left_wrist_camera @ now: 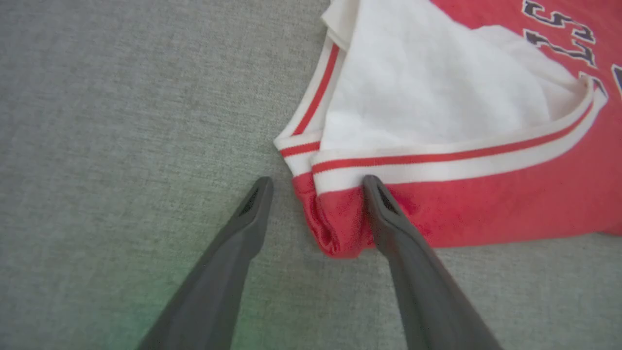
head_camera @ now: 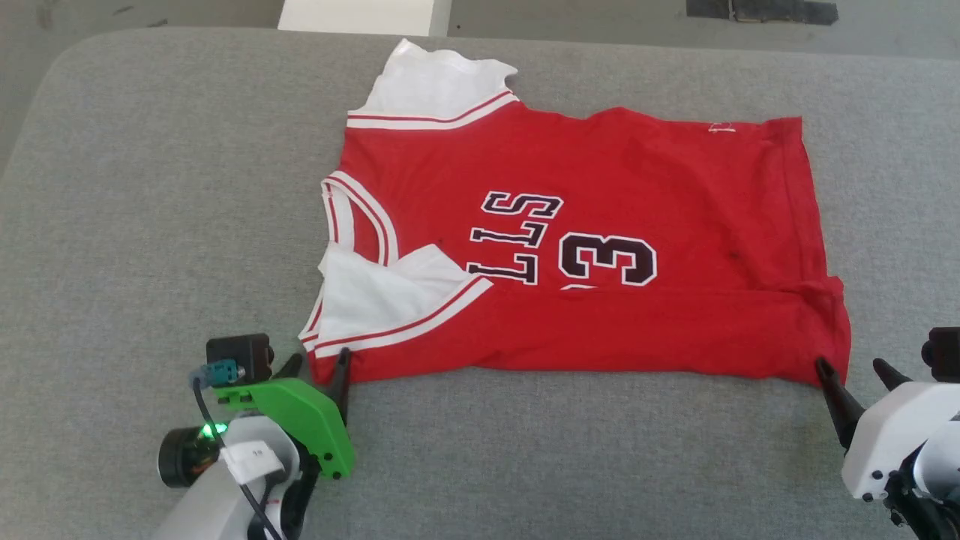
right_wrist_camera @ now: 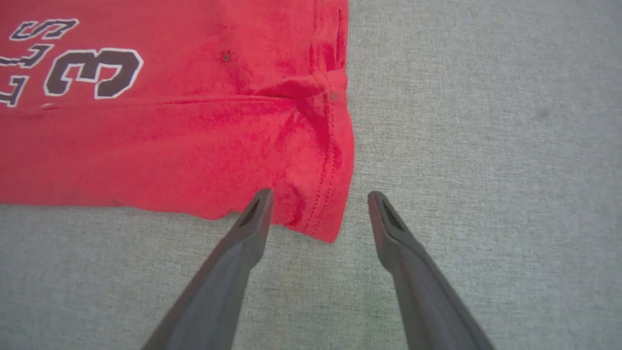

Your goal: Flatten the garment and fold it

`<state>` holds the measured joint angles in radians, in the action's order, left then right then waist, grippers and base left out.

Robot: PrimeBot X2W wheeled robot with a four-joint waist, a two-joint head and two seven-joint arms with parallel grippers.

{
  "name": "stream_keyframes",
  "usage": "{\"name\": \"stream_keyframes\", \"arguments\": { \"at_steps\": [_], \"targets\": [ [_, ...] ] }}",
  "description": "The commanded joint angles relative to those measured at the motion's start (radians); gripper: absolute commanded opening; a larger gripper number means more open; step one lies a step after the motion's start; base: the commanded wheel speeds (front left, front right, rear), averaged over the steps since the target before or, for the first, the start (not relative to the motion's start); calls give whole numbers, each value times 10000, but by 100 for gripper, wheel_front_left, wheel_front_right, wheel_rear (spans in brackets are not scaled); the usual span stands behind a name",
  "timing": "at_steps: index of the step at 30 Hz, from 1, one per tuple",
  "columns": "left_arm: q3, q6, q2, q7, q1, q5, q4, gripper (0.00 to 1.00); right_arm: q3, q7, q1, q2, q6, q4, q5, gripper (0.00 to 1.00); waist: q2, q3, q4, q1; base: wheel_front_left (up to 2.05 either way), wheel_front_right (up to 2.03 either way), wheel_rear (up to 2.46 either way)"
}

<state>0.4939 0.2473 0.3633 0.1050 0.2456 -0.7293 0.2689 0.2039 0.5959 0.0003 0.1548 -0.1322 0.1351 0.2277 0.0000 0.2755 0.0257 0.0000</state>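
The garment [head_camera: 585, 225], a red jersey with black lettering and a "3", lies sideways on the grey surface, collar to the left. Its near long edge is folded over onto the front, and one white sleeve [head_camera: 375, 296] lies on top of the chest. My left gripper [head_camera: 321, 358] stands open at the near left corner, the red corner [left_wrist_camera: 335, 228] sitting between its fingers [left_wrist_camera: 388, 218]. At the near right hem corner [right_wrist_camera: 320, 214] my right gripper [head_camera: 850, 365] is open too, straddling the corner without closing on it.
The grey fabric surface [head_camera: 150, 187] stretches wide to the left and in front of the jersey. Beyond its rounded far edge lie a white board [head_camera: 356, 13] and a dark strip [head_camera: 761, 10] on the floor.
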Motion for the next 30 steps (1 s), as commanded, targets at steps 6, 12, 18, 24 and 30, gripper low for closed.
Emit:
{"name": "stream_keyframes", "arguments": {
  "at_steps": [6,12,18,24,30],
  "targets": [
    [241,-424,-253,-164,-159,-220,424,0,185,166,-45,-16,15,77,-256,100,0,-222,121,0,0,0,0],
    [49,-545,-279,-1487,-183,79,-24,0,400,564,-341,-266,15,-475,-639,100,0,-578,412,0,0,0,0],
    [76,-564,-217,-2166,-244,390,-857,0,874,726,-995,-566,15,-1613,-1091,100,0,-527,660,0,0,0,0],
    [198,-485,-198,-2210,-183,560,-1311,0,752,947,-1306,-662,15,-2760,-1223,100,0,-192,888,0,0,0,0],
    [331,-500,-223,-2084,-95,575,-1307,0,225,1059,-1243,-536,15,-3432,-959,0,0,-29,1006,0,0,0,0]
  ]
}}
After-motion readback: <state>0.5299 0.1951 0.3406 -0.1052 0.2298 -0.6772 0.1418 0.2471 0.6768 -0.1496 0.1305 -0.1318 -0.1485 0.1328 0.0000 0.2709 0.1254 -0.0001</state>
